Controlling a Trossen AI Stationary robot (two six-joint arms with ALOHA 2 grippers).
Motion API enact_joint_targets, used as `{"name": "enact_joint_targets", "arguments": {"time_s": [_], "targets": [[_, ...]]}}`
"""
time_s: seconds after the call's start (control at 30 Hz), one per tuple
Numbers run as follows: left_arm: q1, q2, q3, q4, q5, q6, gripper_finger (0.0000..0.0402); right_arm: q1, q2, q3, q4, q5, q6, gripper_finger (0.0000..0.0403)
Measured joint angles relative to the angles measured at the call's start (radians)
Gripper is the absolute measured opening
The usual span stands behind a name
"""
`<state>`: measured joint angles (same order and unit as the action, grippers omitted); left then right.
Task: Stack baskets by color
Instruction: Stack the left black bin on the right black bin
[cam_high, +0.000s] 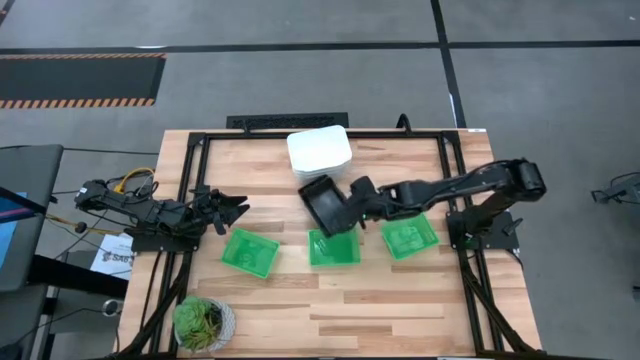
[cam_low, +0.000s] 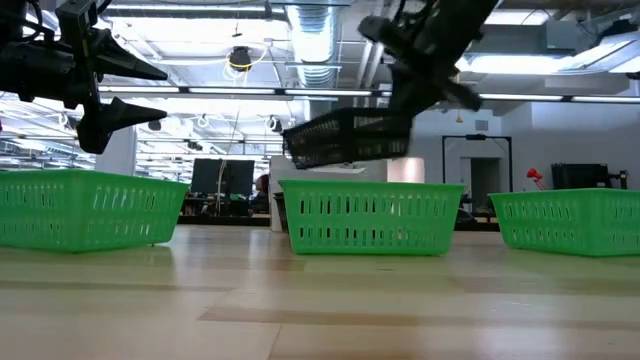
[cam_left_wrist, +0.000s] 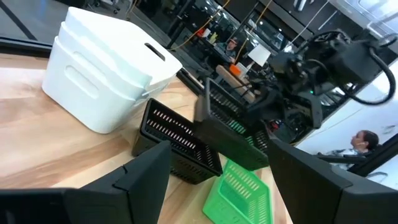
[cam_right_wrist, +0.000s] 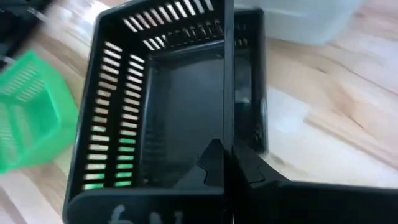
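Little can be read — a white sheet (cam_high: 113, 257) beside the counter's left edge bears dark letters that look like "SA" — the rest illegible.

Lab/workshop, exposed ceiling ducts (cam_low: 310, 40), monitors (cam_low: 222, 178), taped concrete floor (cam_high: 300, 45)

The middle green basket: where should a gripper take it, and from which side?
Probably by a long rim wall of the middle green basket, coming straight down from above with one finger inside and one outside. It sits upright, mouth open, with thin slotted walls. The right gripper holds the black basket by its rim the same way, above that basket's far end, so the near wall looks freer.
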<state>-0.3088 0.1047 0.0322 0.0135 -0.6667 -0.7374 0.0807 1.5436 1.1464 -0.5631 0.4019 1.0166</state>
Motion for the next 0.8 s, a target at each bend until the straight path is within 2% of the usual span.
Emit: {"name": "enact_joint_targets", "arguments": {"time_s": [0.27,0.8], "targets": [[0.0,0.0,0.0,0.0,-0.001,-0.024,0.0256,-0.131,0.053,-0.012,0.076,-0.141,-0.118,0.0014],[0.0,0.002,0.0,0.0,-0.026,-0.031,0.0256,-0.165,0.187,-0.012,0.132,-0.197,-0.134,0.0017]]}}
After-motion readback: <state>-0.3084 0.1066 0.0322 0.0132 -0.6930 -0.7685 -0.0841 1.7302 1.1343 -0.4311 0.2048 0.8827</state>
